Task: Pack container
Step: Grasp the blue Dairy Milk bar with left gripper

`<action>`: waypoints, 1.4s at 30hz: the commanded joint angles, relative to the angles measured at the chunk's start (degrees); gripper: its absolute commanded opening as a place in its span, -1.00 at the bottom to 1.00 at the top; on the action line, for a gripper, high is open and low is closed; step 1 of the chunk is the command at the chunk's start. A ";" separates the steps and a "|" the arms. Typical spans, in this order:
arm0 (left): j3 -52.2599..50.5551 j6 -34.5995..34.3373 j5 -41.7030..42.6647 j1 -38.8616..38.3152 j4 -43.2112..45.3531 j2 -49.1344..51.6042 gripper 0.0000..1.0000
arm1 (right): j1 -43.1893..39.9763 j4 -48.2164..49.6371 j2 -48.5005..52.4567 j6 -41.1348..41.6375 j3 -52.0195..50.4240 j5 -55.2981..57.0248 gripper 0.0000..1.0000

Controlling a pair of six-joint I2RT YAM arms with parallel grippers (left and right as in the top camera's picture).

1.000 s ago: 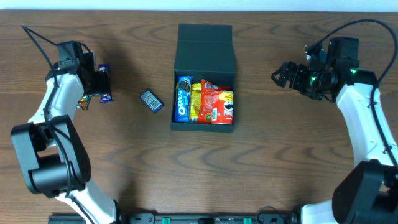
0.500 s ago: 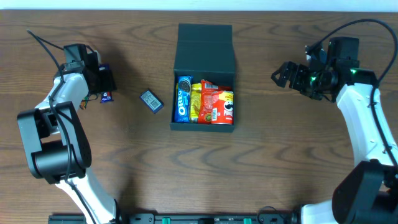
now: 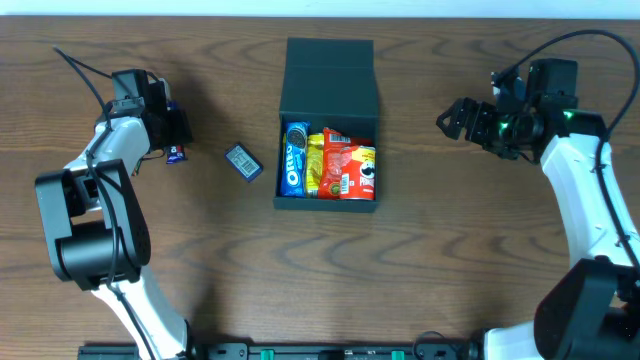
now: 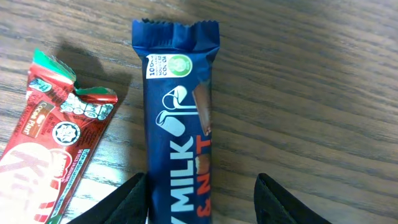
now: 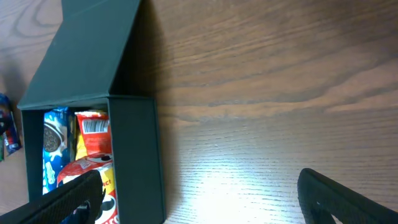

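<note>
The container (image 3: 329, 75) is a dark box standing open at the table's middle, its flap lid lying back. It holds an Oreo pack (image 3: 295, 157), a yellow packet and a red packet (image 3: 350, 168). It also shows in the right wrist view (image 5: 134, 155). My left gripper (image 4: 202, 199) is open and low over a dark blue Milk & Nut bar (image 4: 180, 124), one finger on each side of it. A red KitKat (image 4: 50, 155) lies just left of the bar. My right gripper (image 5: 199, 199) is open and empty, to the right of the container.
A small blue packet (image 3: 243, 161) lies on the wood table between my left gripper (image 3: 172, 128) and the container. My right gripper (image 3: 455, 120) hovers over bare table near the right edge. Cables trail from both arms.
My left gripper has shifted to the right over the blue bar and now covers more of it. The right arm and the container have not moved.
</note>
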 commanded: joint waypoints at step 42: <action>8.26 -2.95 -6.51 -0.83 -12.85 3.56 -0.61 | -0.20 0.17 -0.76 0.37 0.94 -0.44 0.98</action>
